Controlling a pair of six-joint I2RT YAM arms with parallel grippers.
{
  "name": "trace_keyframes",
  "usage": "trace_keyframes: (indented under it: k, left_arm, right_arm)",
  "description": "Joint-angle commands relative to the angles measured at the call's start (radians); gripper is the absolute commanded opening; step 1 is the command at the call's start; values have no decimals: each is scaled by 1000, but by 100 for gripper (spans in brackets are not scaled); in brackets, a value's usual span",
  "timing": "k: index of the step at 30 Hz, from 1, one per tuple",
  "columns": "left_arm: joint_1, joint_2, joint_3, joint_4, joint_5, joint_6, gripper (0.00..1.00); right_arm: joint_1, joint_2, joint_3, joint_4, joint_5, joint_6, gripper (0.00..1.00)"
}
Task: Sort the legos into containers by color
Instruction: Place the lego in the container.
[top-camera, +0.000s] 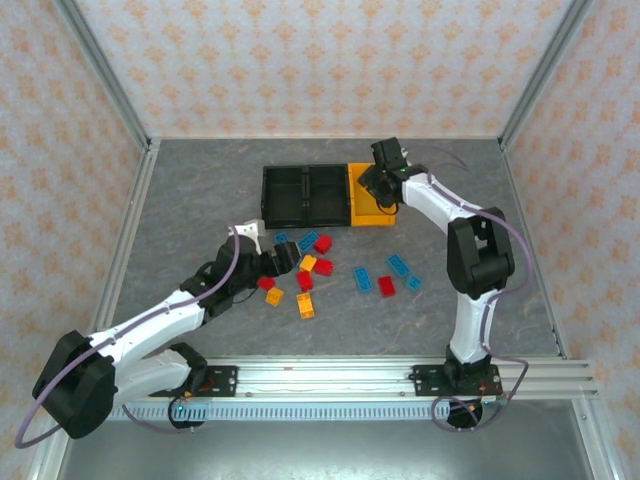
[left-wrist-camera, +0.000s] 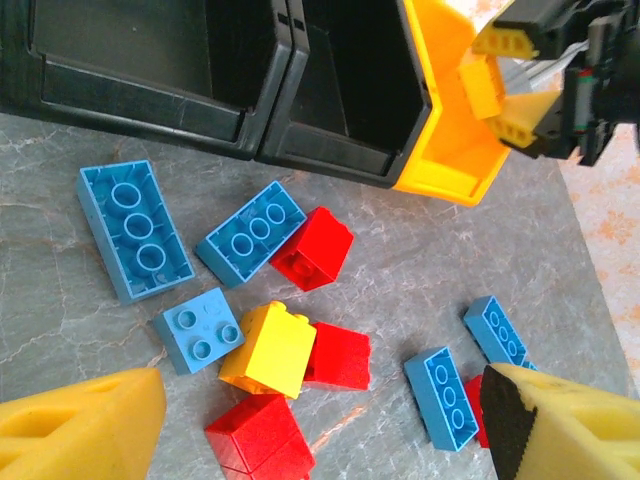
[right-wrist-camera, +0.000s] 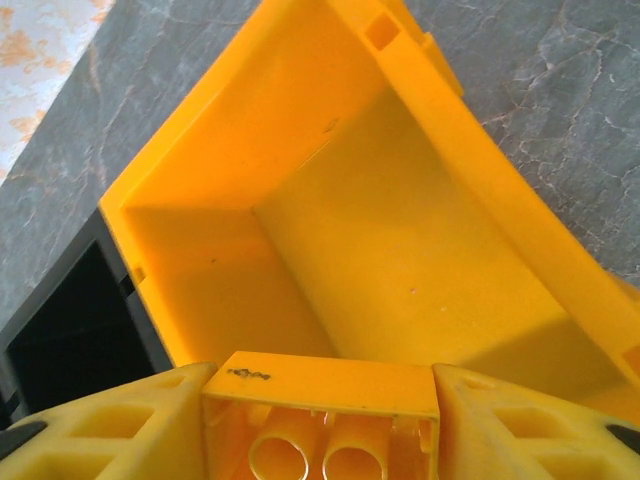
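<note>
1. Currently, the right pincer (right-wrist-camera: 325, 440) is closed on one orange-yellow brick (right-wrist-camera: 330, 395). Its fingers (right-wrist-camera: 120, 425) press the brick's opposite sides, and the hollow underside faces the wrist camera.
2. The held brick hangs directly above the open orange-yellow bin (right-wrist-camera: 400, 250), at the upper centre of the top view. Judgement: it is held there because its colour matches this bin, so releasing the grip would drop it inside. The visible bin floor is bare.
3. Two black bins (top-camera: 305, 195) adjoin the orange-yellow bin on its left in the top view. Nothing can be made out inside them.
4. The left pincer (left-wrist-camera: 320, 440) is spread wide and holds nothing. It hovers over the loose legos (top-camera: 310, 270) at the centre of the surface (top-camera: 200, 200). A loose yellow brick (left-wrist-camera: 270, 350), red bricks (left-wrist-camera: 315, 248) and blue bricks (left-wrist-camera: 135, 230) lie ahead of it.
5. Judgement: the wide opening suits a pick from this cluster. Several bricks touch, so a neighbour could be nudged or caught too.
6. Judgement: most legos lie unsorted, so the task is at an early stage.
</note>
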Motion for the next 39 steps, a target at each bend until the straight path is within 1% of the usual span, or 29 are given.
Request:
trace_keyframes:
  k: [1, 14, 20, 26, 30, 32, 34, 37, 39]
  left_arm:
    - [-10, -24, -17, -25, -28, -4, 84]
    - [-10, -55, -41, -31, -34, -17, 84]
    - [-10, -83, -39, -67, -56, -26, 84]
    - [-10, -113, -13, -161, -121, -39, 83]
    - [-10, -107, 35, -272, -197, -48, 80]
    - [-9, -93, 63, -335, -245, -48, 79]
    - [-7, -68, 94, -395, -300, -49, 78]
    - [5, -5, 143, -462, -372, -45, 77]
    - [25, 43, 164, -472, -399, -39, 77]
  right_arm:
    - [6, 29, 23, -18, 73, 53, 56]
    - [30, 40, 8, -2, 75, 75, 65]
    - [48, -32, -3, 13, 79, 37, 67]
    - [49, -162, -76, 65, 26, -31, 71]
    - [51, -264, -157, 112, -52, -122, 71]
    - [54, -342, -219, 149, -127, -191, 70]
    - [65, -435, -299, 175, -160, -257, 70]
    - [75, -574, -424, 216, -241, -345, 74]
    - [79, -654, -511, 250, -300, -393, 75]
